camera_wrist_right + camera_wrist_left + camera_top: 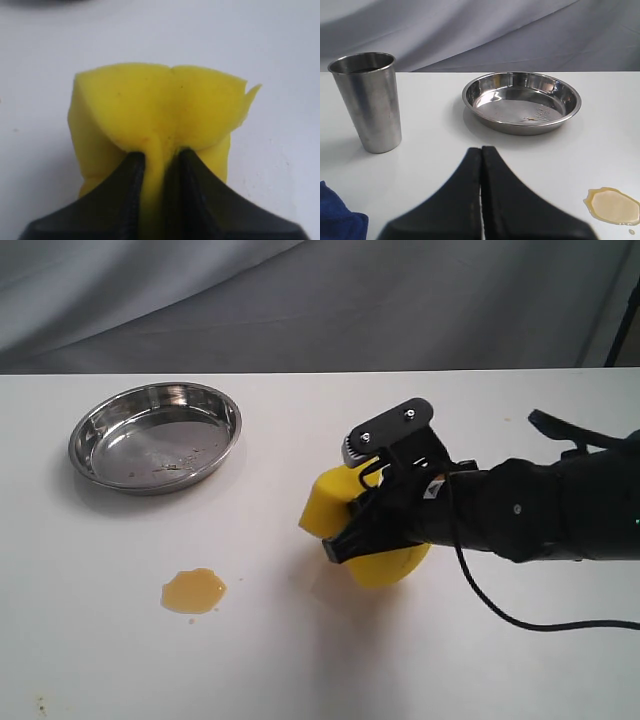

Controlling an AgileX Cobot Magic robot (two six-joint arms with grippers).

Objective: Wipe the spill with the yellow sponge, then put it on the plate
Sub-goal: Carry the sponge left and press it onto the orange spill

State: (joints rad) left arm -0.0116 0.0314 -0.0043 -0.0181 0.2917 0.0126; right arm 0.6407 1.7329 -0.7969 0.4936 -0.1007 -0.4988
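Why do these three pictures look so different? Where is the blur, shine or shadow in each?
Exterior view: soft, even light; the plate gleams and casts a faint shadow, and the spill looks glossy. Left wrist view: the left gripper is a dark, blurry near shape, while the steel cup is sharper. Right wrist view: the yellow sponge fills the frame, slightly soft.

Bright, even, diffuse light; white table nearly blown out; soft shadows lower left of plate and below yellow sponge; glare on plate metal; left gripper blurred at frame bottom.
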